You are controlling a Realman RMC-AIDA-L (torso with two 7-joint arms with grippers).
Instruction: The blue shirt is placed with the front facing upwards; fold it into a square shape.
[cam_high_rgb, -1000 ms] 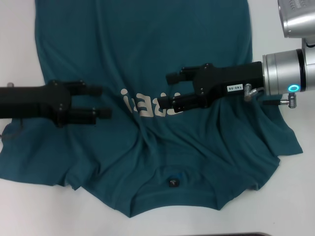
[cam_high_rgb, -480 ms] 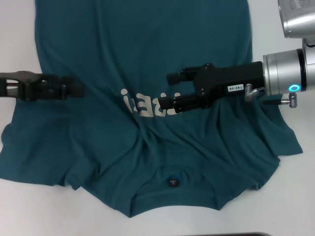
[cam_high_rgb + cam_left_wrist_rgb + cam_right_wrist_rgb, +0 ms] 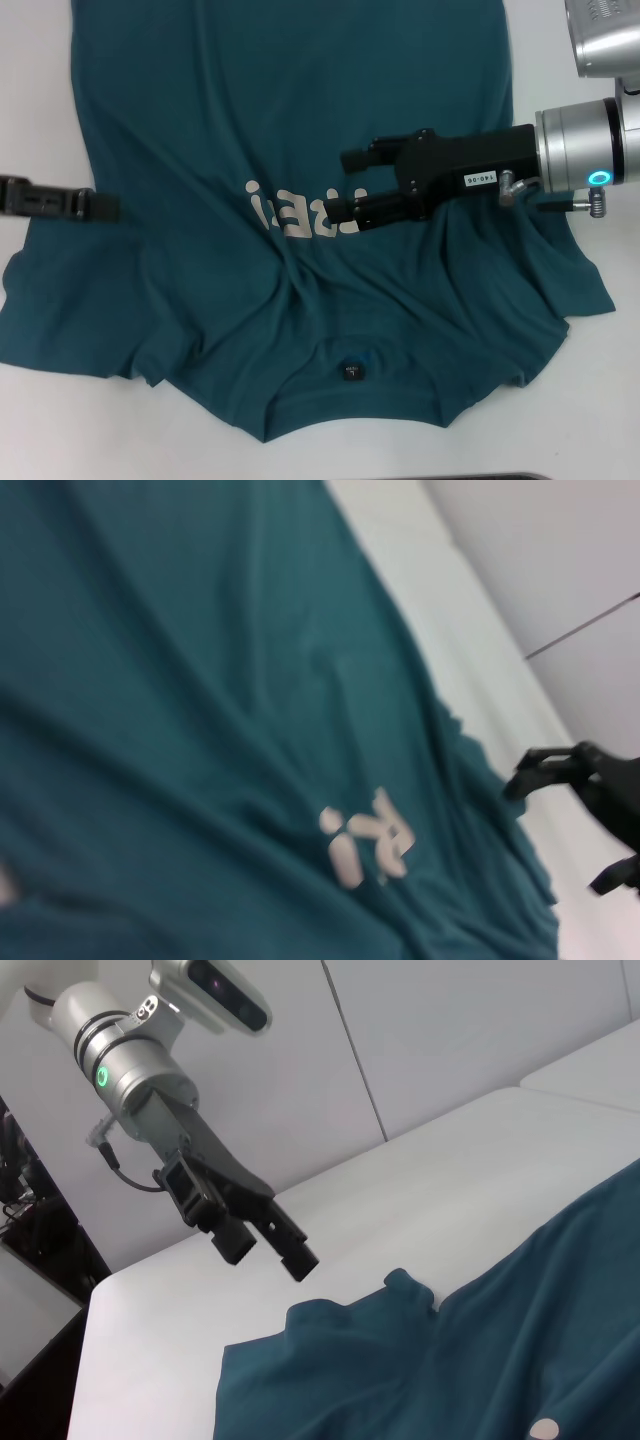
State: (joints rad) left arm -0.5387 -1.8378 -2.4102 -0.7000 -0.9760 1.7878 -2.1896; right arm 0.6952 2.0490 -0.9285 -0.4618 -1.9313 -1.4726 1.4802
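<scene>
blue shirt [image 3: 290,120] hem cut off at top edge, chest lettering [image 3: 300,212] partly behind right gripper [image 3: 345,185] (unreadable)

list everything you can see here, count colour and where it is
blue shirt: one, dark teal-blue, spread front up over most of the table, collar at the near edge, rumpled around the chest
lettering: one line, pale cream, on the chest, partly hidden under the right gripper
neck label: one, black, inside the collar at the near edge
table: one, white, under the shirt
left gripper: one, black, at the shirt's left edge above the sleeve, fingers open, holding nothing
right gripper: one, black on a silver arm, over the chest by the lettering, fingers open
</scene>
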